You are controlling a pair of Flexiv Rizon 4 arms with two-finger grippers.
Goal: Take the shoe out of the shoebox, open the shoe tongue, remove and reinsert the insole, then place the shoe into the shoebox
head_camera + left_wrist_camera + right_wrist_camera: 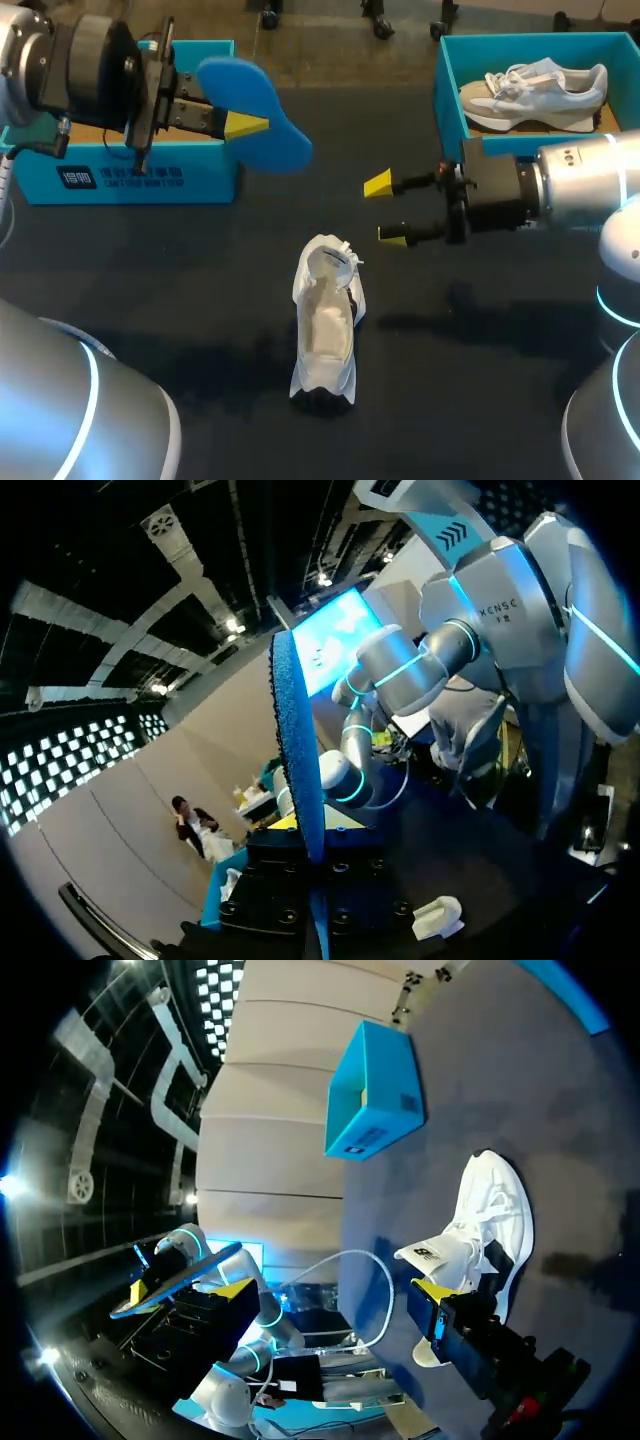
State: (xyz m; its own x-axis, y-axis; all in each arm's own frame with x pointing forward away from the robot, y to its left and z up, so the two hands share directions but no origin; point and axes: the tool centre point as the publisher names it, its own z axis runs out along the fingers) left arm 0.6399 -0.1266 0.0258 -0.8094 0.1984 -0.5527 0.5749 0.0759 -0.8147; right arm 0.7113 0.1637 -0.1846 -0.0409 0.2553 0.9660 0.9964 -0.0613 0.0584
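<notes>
Insole out, reinsertion pending: the left claw (238, 124) grips the blue insole (240, 85) above the worktop (480, 330), while the right claw (385, 210) (fingers spread, empty) hovers near the open-tongued shoe (326, 325), which likely needs steadying next.

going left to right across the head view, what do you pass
blue shoebox → blue insole held up in the air → white shoe on the table → right gripper → second blue shoebox with a pale sneaker inside
</notes>
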